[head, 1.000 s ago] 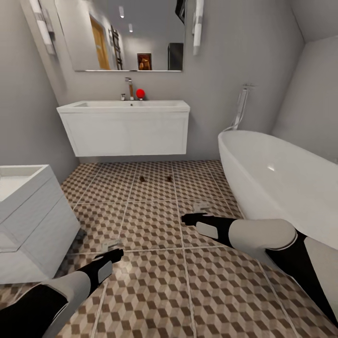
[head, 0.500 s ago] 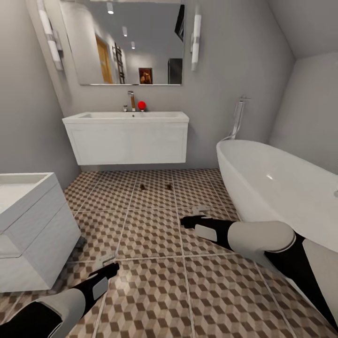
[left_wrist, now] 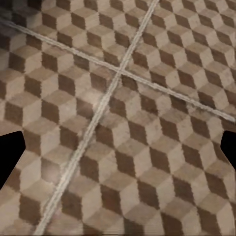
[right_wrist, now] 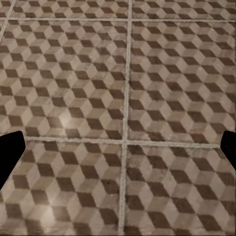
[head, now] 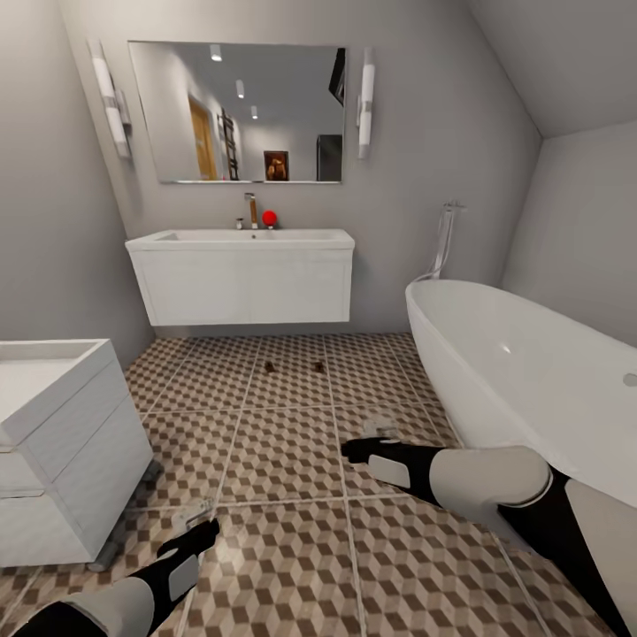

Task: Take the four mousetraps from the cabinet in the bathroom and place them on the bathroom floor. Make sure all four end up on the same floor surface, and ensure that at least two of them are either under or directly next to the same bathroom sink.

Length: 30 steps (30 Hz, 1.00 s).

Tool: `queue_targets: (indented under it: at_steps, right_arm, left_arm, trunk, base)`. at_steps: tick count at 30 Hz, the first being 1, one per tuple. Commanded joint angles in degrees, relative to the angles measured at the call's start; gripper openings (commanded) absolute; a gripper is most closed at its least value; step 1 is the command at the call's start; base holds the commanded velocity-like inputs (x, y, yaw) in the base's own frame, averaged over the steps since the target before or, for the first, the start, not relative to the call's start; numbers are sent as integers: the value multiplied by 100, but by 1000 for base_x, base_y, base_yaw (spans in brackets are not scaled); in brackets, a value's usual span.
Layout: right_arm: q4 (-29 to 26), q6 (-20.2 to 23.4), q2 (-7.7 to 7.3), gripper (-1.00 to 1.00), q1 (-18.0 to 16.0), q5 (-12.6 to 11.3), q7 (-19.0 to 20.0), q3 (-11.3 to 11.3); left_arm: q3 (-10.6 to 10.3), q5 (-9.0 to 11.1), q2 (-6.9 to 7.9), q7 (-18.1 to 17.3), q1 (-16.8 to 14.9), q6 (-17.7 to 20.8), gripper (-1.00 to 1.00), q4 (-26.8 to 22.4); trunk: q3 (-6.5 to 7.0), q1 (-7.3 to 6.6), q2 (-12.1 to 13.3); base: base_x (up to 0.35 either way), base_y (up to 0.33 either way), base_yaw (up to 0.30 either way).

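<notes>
1. Two mousetraps and lie on the bathroom floor, just in front of the sink. They are small and dark against the busy tiles, so you can easily lose sight of them and roll the base over them.
2. Both pincers look empty: in the wrist views the left pincer and right pincer have their tips wide apart over bare tile. Two traps appear to be still missing, so don't count the job as done.
3. The bathtub sits close to your right arm, and the white drawer unit close to your left; a careless turn could clip either.
</notes>
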State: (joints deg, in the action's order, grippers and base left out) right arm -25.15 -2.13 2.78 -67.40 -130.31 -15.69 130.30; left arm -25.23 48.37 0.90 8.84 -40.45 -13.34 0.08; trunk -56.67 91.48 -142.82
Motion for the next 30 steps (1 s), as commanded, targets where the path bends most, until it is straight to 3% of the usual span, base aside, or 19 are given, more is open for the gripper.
queue_targets:
  at_steps: [1,8,17,30]
  right_arm:
    - [-9,-25,1,100,57,-30,-22,38]
    - [261,-27,-28,100,549,-28,-55,37]
    - [683,-48,-64,100,1460,-22,-58,32]
    - [738,-190,-242,100,1756,-13,-40,45]
  left_arm:
    - [-53,25,1,22,41,-83,100,0]
    - [-52,31,6,14,217,-355,100,1]
    - [-52,119,41,-68,622,-547,100,-1]
    - [-56,610,-2,-83,717,-589,100,0]
  trunk:
    - [14,-24,39]
    - [139,-178,319]
    - [301,-376,680]
    - [534,-661,1202]
  base:
    - [0,0,0]
    - [0,0,0]
    - [0,0,0]
    - [0,0,0]
